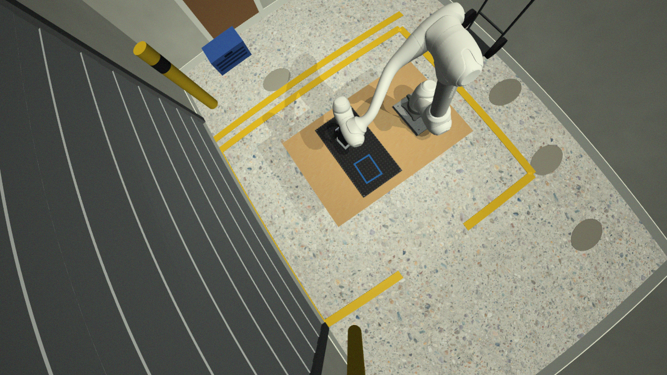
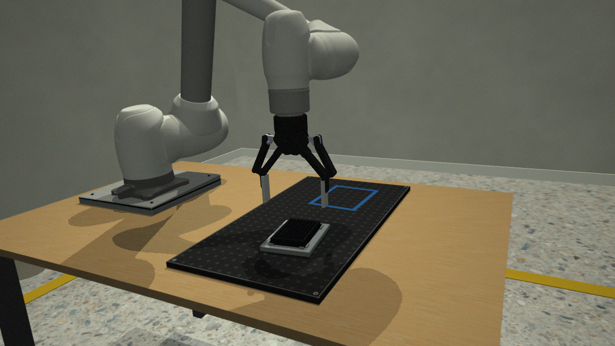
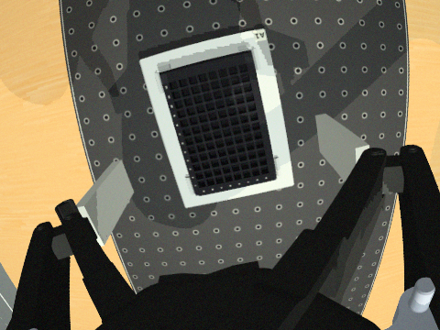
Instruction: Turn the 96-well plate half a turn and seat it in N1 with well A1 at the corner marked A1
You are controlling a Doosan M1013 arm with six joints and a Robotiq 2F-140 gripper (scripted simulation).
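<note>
The black 96-well plate (image 2: pixel 296 231) sits flat in the white plate nest N1 (image 2: pixel 295 240) on the black perforated deck. In the wrist view the plate (image 3: pixel 218 124) fills the nest frame, and a small A1 mark (image 3: pixel 259 36) shows at the nest's upper right corner. My gripper (image 2: pixel 294 195) hangs open and empty well above the plate, its fingers pointing down. In the wrist view the gripper's fingertips stand wide on either side of the plate. In the top view the wrist (image 1: pixel 347 128) hides most of the nest.
The blue taped outline B1 (image 2: pixel 343 197) lies on the deck beyond the nest, also seen from above (image 1: pixel 368 168). The arm's base (image 2: pixel 151 189) stands on a grey plate at the table's left. The deck lies on a wooden table (image 2: pixel 430 240).
</note>
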